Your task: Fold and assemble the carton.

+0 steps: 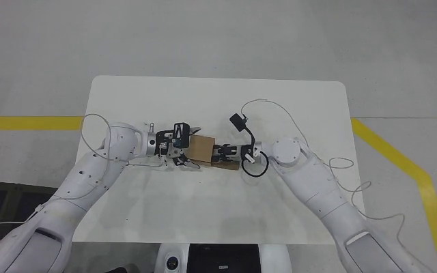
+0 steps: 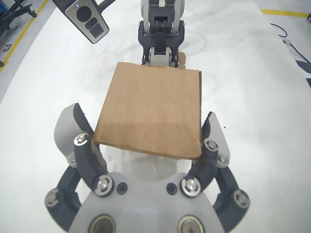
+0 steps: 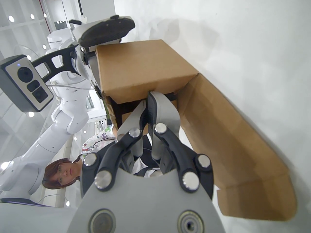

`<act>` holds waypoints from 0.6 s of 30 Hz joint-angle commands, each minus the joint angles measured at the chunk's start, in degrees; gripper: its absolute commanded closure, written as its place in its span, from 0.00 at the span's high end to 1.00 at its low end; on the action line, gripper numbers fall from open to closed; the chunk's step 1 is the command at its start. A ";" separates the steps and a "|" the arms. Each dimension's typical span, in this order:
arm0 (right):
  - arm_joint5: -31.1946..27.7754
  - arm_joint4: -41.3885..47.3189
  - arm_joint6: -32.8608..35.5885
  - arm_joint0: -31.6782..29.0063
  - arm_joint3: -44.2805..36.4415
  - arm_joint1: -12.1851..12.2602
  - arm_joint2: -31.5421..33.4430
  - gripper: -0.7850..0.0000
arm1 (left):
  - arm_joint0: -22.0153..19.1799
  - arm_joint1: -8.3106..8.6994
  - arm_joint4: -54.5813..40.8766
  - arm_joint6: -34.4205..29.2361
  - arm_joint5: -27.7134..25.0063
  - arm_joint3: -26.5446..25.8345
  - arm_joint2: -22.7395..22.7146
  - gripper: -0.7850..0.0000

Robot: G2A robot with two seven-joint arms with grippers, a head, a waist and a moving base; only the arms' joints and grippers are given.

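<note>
Carton [image 2: 150, 107]: brown, over the worktop [image 1: 218, 95].
My left end effector [image 2: 145, 122]: wide, open at its sides.
My right end effector [image 3: 148, 104]: narrow, pinching its edge.

**Item count**

- One white worktop [image 1: 273, 102].
- One brown cardboard carton [image 1: 203, 149], with one long flap [image 3: 230, 141] standing open.
- Two tools: left tool [image 2: 143, 122] and right tool [image 3: 148, 103].
- Two white arms: left arm [image 1: 95, 170] and right arm [image 1: 321, 191].
- Two bracket-mounted cameras [image 2: 83, 16], one beside each tool.
</note>
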 commanded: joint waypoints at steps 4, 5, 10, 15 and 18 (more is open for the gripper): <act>-1.35 0.91 -0.28 1.25 2.38 -0.95 -1.21 0.00 | 0.05 0.03 0.03 -0.25 0.00 0.05 -0.05 1.00; -1.61 1.03 -0.33 1.45 2.78 -1.11 -1.39 0.00 | 0.06 0.04 0.03 -0.26 0.00 0.05 -0.05 1.00; -2.43 1.46 -0.41 2.17 4.27 -1.79 -2.09 0.00 | 0.07 0.06 -0.11 -0.35 0.00 0.09 0.00 1.00; -2.89 1.64 -0.24 2.62 5.27 -2.21 -2.32 0.00 | 0.05 0.07 -0.24 -0.35 0.00 0.14 0.09 1.00; -2.96 1.67 -0.12 2.76 5.47 -2.40 -2.37 0.00 | 0.06 0.08 -0.25 -0.38 0.00 0.23 0.14 1.00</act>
